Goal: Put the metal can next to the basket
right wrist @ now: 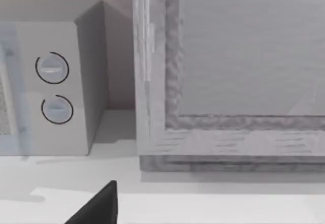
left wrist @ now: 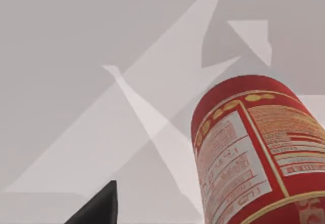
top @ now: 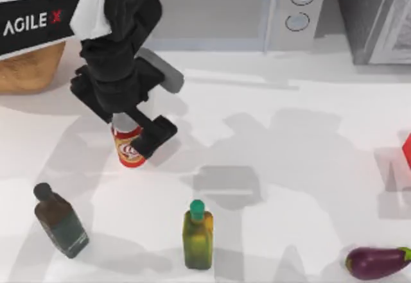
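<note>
Red can [top: 129, 149] upright on table [top: 289, 142], left of centre, well apart from basket [top: 29, 68] at far left rear. Left gripper [top: 138, 134] over can top; fingers' state: cannot tell. Judgement: can light, rigid, smooth, likely slippery; grip mid-body across the width, below rim. Right arm parked, facing microwave [right wrist: 56, 82].

The metal can [top: 129, 147] stands right of and before the basket [top: 31, 68], well apart.

The metal can [top: 129, 148] looks glossy with a printed label, the basket [top: 29, 68] seemingly rough woven wicker.
</note>
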Motion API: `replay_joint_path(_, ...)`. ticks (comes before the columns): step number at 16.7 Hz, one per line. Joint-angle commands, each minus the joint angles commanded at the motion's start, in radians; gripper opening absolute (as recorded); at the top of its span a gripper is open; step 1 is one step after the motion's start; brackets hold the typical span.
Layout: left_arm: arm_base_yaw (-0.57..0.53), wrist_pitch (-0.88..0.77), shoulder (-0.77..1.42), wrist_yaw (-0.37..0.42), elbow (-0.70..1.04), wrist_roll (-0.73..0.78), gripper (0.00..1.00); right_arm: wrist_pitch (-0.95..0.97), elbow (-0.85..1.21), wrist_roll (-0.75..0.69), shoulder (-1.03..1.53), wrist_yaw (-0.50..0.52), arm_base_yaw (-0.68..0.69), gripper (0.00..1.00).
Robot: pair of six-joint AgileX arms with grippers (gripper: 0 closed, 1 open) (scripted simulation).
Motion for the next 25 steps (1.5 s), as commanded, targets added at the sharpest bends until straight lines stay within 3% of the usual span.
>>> replay_joint_path(4, 0.000, 0.003, 0.001, 0.000, -0.003, 0.000, 1.00, 0.000, 0.000, 0.000, 0.000, 0.000, 0.000, 1.00)
replay_joint_path(17, 0.000, 0.003, 0.001, 0.000, -0.003, 0.000, 0.02, 0.000, 0.000, 0.000, 0.000, 0.000, 0.000, 1.00)
replay_joint_path(25, 0.000, 0.003, 0.001, 0.000, -0.003, 0.000, 0.00, 0.000, 0.000, 0.000, 0.000, 0.000, 0.000, 1.00)
